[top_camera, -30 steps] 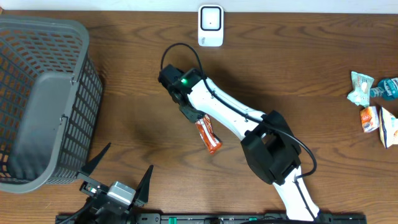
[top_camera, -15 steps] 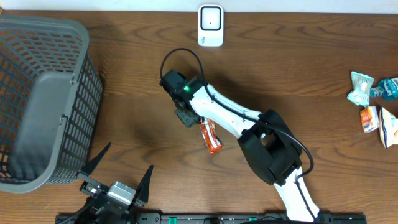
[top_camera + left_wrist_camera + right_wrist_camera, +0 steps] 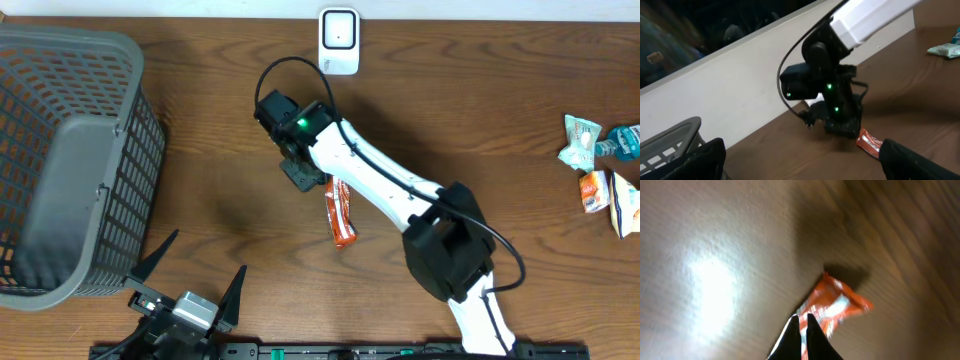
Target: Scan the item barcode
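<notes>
At mid-table, below the white scanner, the right gripper pinches one end of an orange packet; the left gripper waits, jaws wide apart.

No lettering can be read anywhere; the print on the orange packet is too blurred.

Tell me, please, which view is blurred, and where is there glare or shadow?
Right wrist view: blurred throughout, the orange packet soft, with a dark shadow behind it and a bright glare patch on the table. Overhead view: sharp and evenly lit. Left wrist view: dim but fairly sharp, with a dark background.
</notes>
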Robot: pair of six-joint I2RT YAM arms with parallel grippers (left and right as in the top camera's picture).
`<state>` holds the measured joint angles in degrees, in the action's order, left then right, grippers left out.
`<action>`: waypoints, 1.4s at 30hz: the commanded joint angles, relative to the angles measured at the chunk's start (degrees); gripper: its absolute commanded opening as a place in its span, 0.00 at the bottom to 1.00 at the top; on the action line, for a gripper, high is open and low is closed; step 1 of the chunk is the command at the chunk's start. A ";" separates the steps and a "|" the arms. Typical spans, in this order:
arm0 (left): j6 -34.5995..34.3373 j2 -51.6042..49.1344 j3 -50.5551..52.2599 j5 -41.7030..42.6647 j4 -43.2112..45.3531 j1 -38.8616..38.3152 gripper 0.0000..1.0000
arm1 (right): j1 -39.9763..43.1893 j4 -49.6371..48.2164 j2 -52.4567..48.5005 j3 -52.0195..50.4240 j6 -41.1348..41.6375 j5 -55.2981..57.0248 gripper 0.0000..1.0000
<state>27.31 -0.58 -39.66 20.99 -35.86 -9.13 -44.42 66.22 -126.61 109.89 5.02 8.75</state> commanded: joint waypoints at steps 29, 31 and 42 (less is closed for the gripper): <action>0.55 0.42 0.13 -0.09 0.04 -0.22 0.98 | 9.42 -3.98 3.80 -7.39 1.36 -2.32 0.01; 0.55 0.42 0.13 -0.09 0.04 -0.22 0.98 | 9.49 -1.09 4.92 -7.21 1.36 -5.25 0.01; 0.55 0.42 0.13 -0.09 0.04 -0.22 0.98 | 6.27 -4.24 5.07 -16.94 0.48 -7.87 0.02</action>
<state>27.29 -0.58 -39.66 20.99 -35.88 -9.13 -37.23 64.20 -122.72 97.36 5.67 1.69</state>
